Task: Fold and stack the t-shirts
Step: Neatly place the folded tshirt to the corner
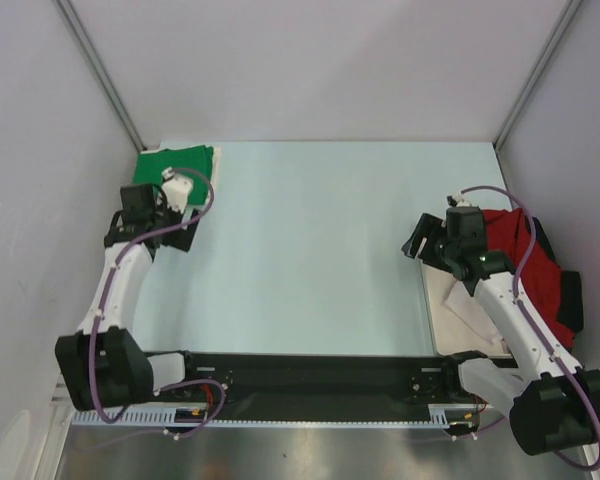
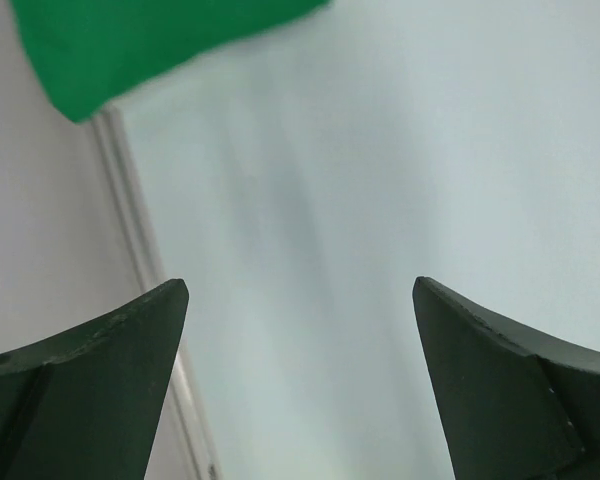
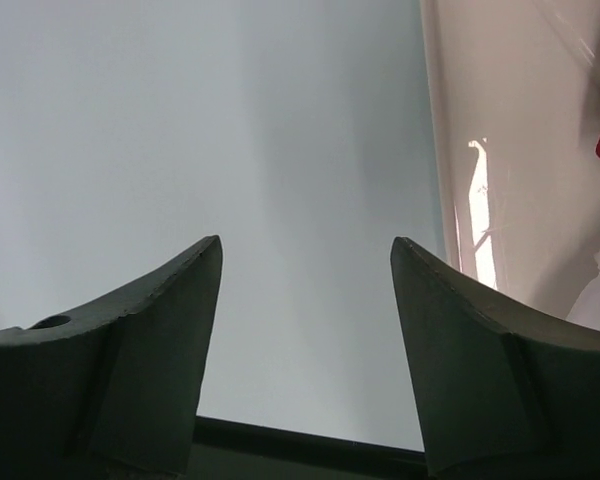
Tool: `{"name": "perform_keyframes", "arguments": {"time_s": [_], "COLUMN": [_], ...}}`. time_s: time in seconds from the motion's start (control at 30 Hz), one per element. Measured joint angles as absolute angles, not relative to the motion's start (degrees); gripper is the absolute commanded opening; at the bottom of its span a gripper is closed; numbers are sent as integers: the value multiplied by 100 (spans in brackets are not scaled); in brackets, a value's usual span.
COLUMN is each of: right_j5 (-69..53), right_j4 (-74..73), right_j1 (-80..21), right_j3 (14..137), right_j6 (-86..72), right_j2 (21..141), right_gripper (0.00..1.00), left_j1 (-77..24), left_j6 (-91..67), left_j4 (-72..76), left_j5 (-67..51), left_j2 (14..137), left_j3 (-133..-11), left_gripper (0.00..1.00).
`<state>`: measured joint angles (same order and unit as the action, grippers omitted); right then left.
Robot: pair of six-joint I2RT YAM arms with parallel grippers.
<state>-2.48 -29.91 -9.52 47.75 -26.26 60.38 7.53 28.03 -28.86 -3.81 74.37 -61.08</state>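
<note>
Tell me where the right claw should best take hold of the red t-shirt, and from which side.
Probably the red t-shirt's rumpled far edge, nearest the open right claw, coming down from above on the table-centre side. It lies crumpled, with a dark t-shirt alongside, so a raised fold lets the claw pinch red cloth alone.

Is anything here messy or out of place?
Yes. At the right edge, the red shirt lies crumpled in a heap with a dark shirt, partly over the white tray, not folded. The green shirt in the far left corner looks neatly folded. Nothing else stands out.
</note>
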Motion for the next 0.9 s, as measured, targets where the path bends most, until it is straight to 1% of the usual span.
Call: {"name": "perform_keyframes", "arguments": {"time_s": [0.07,0.23,0.37,0.43,0.57,0.9], "right_j5": [-283,-395,-399,-399,-434,-414], "right_j4": [-2982,-2987,-2980,-2978,-2969,-2967], "right_j1": [-950,-950,-950,-952,-952,-950], "right_j3": [4558,4198,3994,3885,3743,3736], "right_j6": [-2626,-2578,-2506,-2464,-2423,-2366], "right_j2": [5833,5424,5026,4805,4547,4477], "right_gripper": [75,76,77,79,79,80], "left_j1": [753,753,753,753,753,753], "left_j6": [2808,2867,2849,2823,2611,2541], "left_j4": [-2974,-2987,-2733,-2622,-2440,-2163], "left_j5": [-615,-934,-972,-958,-886,-766], "left_j2": [6930,6145,5365,5249,5269,5089], "left_j3": [-5465,-4283,-3277,-3004,-2882,-2882], "left_gripper": [100,100,100,100,100,100]}}
